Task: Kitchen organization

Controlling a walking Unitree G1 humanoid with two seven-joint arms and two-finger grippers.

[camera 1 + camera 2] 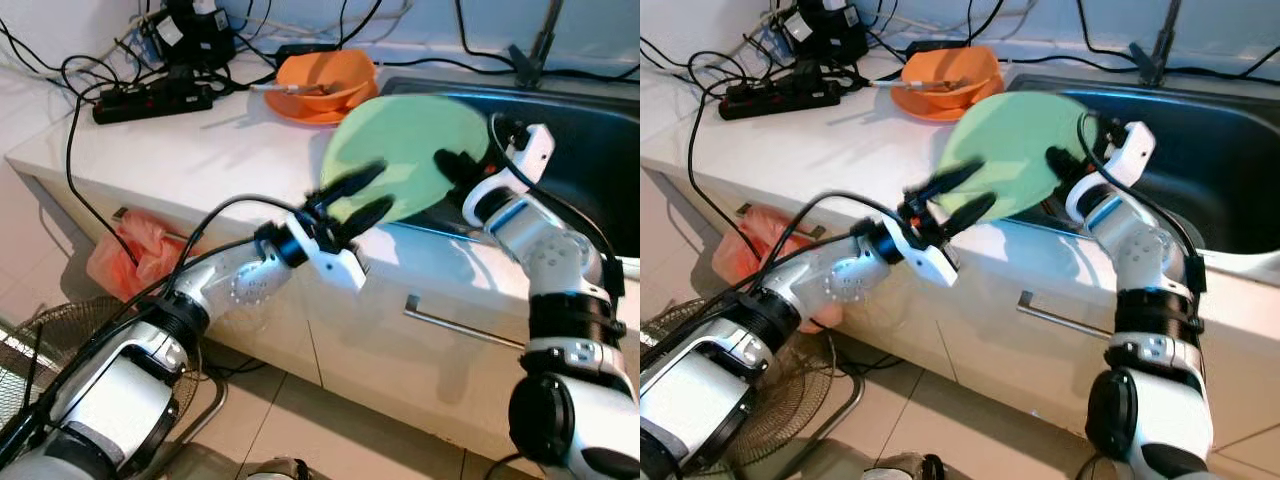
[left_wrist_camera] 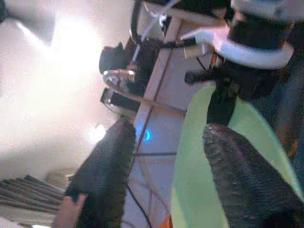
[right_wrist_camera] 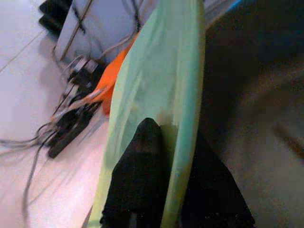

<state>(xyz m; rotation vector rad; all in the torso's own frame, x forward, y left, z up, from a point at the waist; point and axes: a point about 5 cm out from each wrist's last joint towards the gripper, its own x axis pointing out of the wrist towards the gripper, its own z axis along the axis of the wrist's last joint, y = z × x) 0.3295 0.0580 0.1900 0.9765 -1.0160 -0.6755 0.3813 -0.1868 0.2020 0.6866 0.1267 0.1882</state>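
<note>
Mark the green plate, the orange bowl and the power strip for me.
green plate [image 1: 415,140], left eye view, middle of its face.
orange bowl [image 1: 330,72], left eye view, inner wall.
power strip [image 1: 150,102], left eye view, top of its body.

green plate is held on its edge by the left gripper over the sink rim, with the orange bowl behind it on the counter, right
Not quite: the right gripper is shut on the green plate, as the right wrist view shows. The left gripper is open beside it. The orange bowl does sit behind, on the counter.
</note>
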